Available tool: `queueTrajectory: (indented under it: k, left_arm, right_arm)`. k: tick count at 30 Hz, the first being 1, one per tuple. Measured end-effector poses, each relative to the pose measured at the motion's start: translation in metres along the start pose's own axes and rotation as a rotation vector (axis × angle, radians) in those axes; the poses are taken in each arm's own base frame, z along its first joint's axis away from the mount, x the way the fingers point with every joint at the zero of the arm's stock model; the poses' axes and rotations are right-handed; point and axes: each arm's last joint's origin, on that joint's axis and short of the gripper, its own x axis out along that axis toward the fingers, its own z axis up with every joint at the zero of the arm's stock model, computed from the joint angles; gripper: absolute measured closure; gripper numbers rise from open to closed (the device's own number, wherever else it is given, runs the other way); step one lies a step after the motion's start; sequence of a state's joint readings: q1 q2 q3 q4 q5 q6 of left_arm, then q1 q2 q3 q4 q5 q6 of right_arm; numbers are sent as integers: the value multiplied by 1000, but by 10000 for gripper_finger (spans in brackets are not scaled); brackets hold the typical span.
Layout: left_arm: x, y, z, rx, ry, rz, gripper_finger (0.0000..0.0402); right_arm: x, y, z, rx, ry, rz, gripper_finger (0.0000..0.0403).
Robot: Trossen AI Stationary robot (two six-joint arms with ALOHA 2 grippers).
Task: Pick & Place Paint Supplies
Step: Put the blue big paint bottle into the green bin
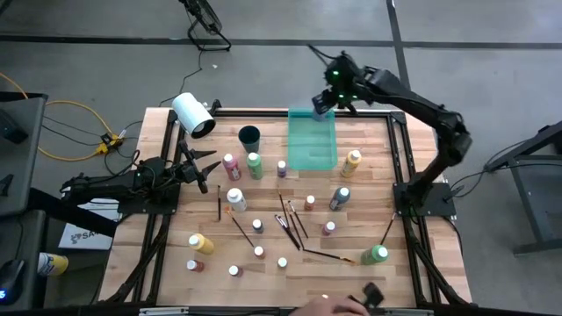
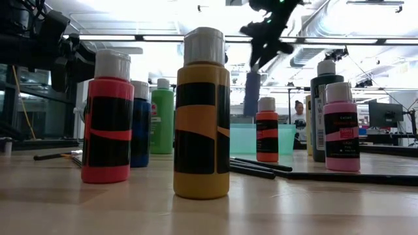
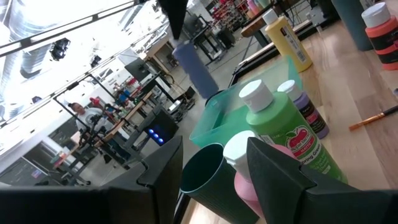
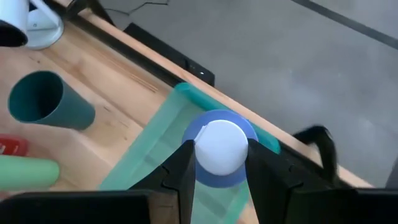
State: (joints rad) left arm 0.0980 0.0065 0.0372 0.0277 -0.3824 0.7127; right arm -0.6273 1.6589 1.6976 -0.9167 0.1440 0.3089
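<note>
My right gripper is shut on a blue paint bottle with a white cap. It holds the bottle in the air over the far end of the translucent green tray. My left gripper is open and empty at the table's left. Its fingers point at a pink bottle and a green bottle, which stand upright on their bases. Many more bottles, such as a yellow one, stand about the table. Thin dark paintbrushes lie flat in the middle. My right gripper pinches the blue bottle at its white cap, one finger on each side. The fingers come from above, pointing down. The bottle hangs upright below them, lifted clear over the tray.
A large white lamp stands at the far left corner, and a dark teal cup stands beside the tray. A person's hand with a dark object shows at the near edge. Bottles stand close to the low camera.
</note>
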Motion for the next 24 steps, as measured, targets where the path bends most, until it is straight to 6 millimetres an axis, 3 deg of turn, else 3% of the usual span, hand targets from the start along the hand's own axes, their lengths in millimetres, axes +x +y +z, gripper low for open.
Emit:
queueTrajectory:
  k: [7,15,24]
  left_arm:
    - [0,0,0,0,0,0,229]
    - [0,0,0,0,0,0,229]
    - [0,0,0,0,0,0,229]
  right_arm:
    - [41,11,10,-24,24,25,294]
    - [75,19,11,26,20,34,294]
    - [96,24,8,47,29,16,294]
